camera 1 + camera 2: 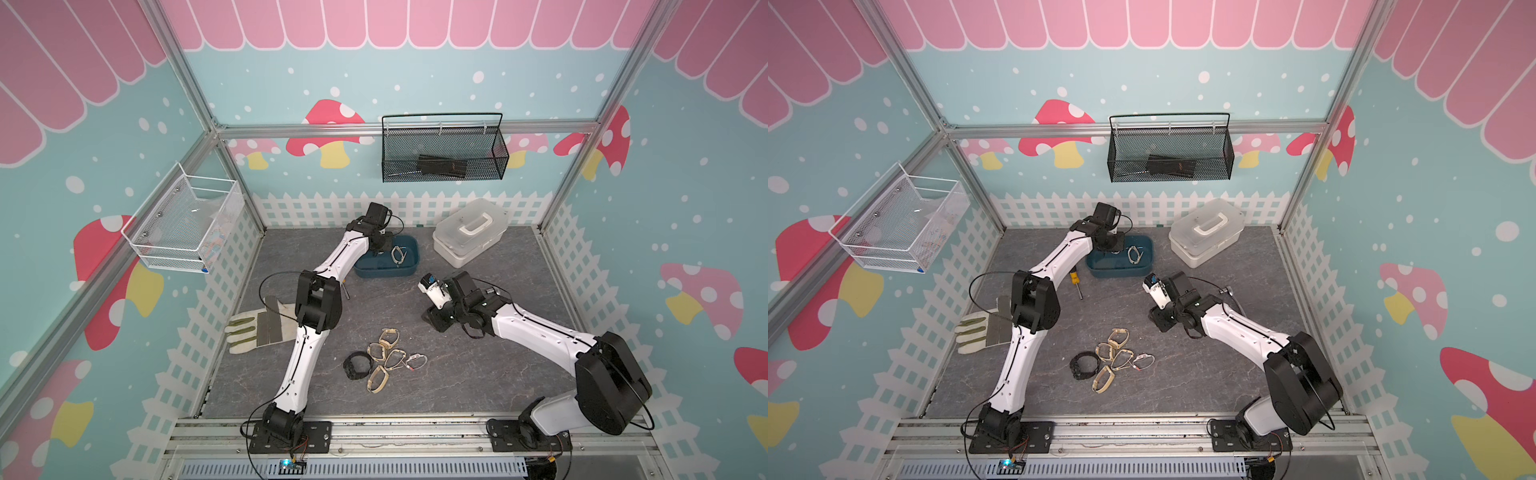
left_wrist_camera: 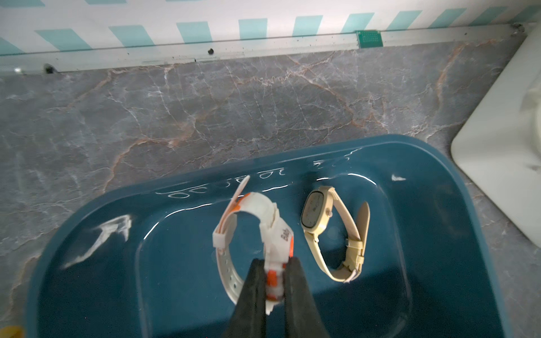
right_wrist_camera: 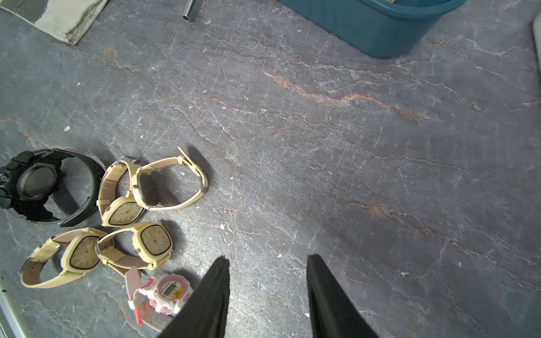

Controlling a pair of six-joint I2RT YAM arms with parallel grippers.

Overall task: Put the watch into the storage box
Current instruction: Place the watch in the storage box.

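In the left wrist view, my left gripper (image 2: 274, 263) is shut on a white and orange watch (image 2: 275, 231). It holds the watch by its case, above the floor of the dark teal storage box (image 2: 439, 164). A beige watch (image 2: 316, 213) lies inside the box beside it. In both top views the left gripper (image 1: 379, 248) hangs over the box's left part (image 1: 1121, 272). My right gripper (image 3: 268, 260) is open and empty, a little above the bare table. A pile of watches (image 1: 384, 357) lies beside it: a black one (image 3: 44, 187), several beige ones and a pink and white one (image 3: 167, 292).
A white translucent case with a handle (image 1: 469, 232) stands right of the box. A work glove (image 1: 253, 328) lies under the left arm, with a screwdriver (image 1: 1075, 280) near it. A black mesh basket (image 1: 442, 153) and a white wire basket (image 1: 183, 224) hang on the walls.
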